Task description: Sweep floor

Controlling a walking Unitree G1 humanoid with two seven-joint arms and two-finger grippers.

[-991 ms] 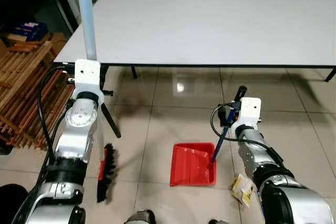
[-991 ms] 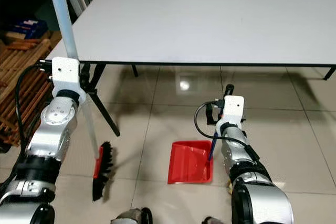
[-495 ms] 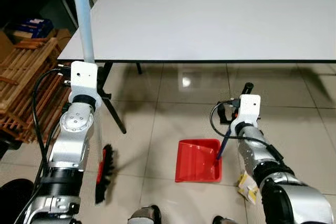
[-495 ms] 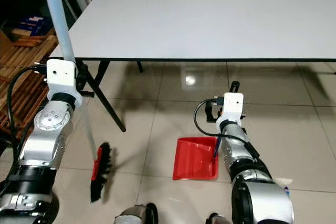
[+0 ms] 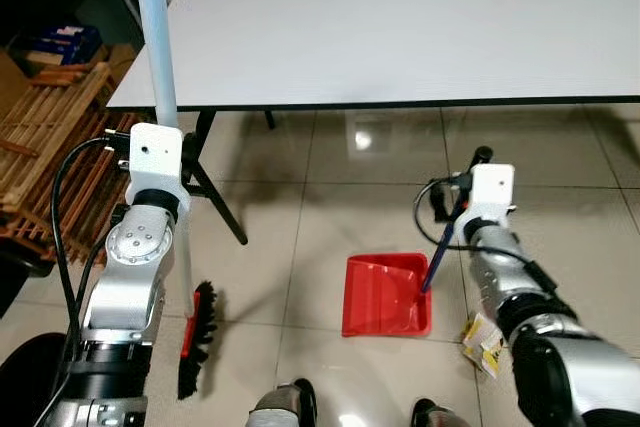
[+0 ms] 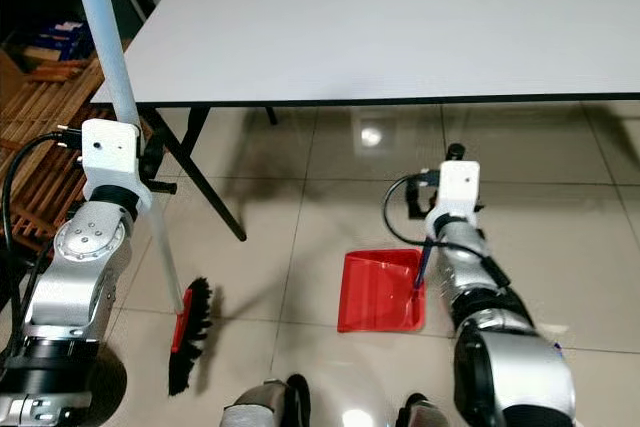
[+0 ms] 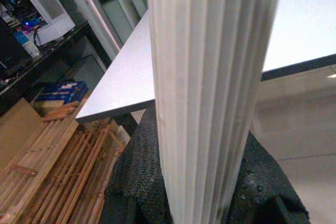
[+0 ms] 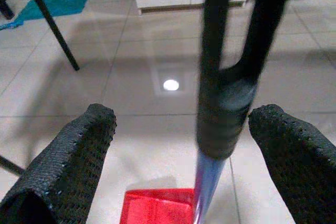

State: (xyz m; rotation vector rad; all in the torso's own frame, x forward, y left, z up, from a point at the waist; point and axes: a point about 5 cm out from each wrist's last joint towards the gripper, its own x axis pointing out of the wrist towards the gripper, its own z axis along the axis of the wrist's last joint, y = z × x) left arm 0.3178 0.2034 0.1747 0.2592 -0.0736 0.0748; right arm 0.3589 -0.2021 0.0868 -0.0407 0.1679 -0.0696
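The left gripper's (image 7: 194,203) black fingers (image 7: 136,182) are clamped on the pale ribbed broom handle (image 7: 210,77), one pad pressed to each side of it. That arm rises from the near left with its forearm almost upright and its white wrist block (image 5: 155,152) wrapped around the pole. The broom (image 5: 160,77) stands nearly vertical, its handle running up past the table (image 5: 400,27) edge and its black-bristled head with a red back (image 5: 196,342) resting on the tiled floor (image 5: 290,227) beside the arm. The left wrist view adds a slatted wooden rack (image 7: 63,171) and a dark shelf of clutter beyond the table's corner; the head views show the same rack (image 5: 45,157) at the far left, by the table's black leg (image 5: 215,197).

Further right, a red dustpan (image 5: 385,295) lies flat on the tiles in front of the table. Its blue stem (image 5: 437,259) leans up to a black forked grip. The right arm reaches forward from the near right, forearm slanting up to its wrist block (image 5: 490,190). In the right wrist view, the right gripper's (image 8: 207,145) fingers (image 8: 73,156) are spread wide, with the black grip (image 8: 226,114) standing between them, up against the right pad. A small yellow-and-white packet (image 5: 482,342) lies on the floor beside that arm.
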